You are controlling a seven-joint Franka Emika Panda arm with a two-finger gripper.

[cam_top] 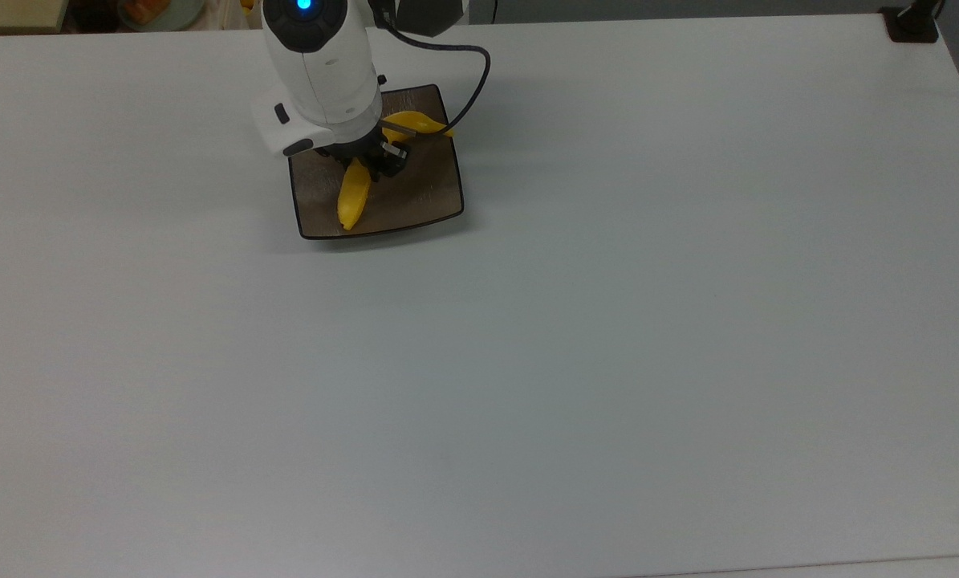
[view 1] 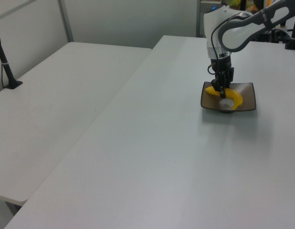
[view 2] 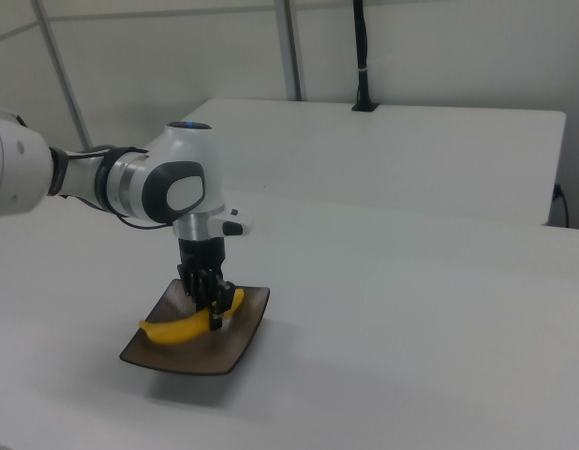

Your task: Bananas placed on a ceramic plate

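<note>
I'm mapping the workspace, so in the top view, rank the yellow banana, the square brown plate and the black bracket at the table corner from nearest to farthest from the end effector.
1. Yellow curved banana, at the end effector.
2. Square brown ceramic plate, directly beneath.
3. Black bracket, at the top view's far right corner of the white table.

Probably lab: bare white tables point(cam_top: 607, 321), plain partition walls point(view 2: 177, 56).

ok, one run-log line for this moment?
phase: placing | gripper: shut on yellow curved banana | banana: over square brown ceramic plate, contact unclear | next: release
</note>
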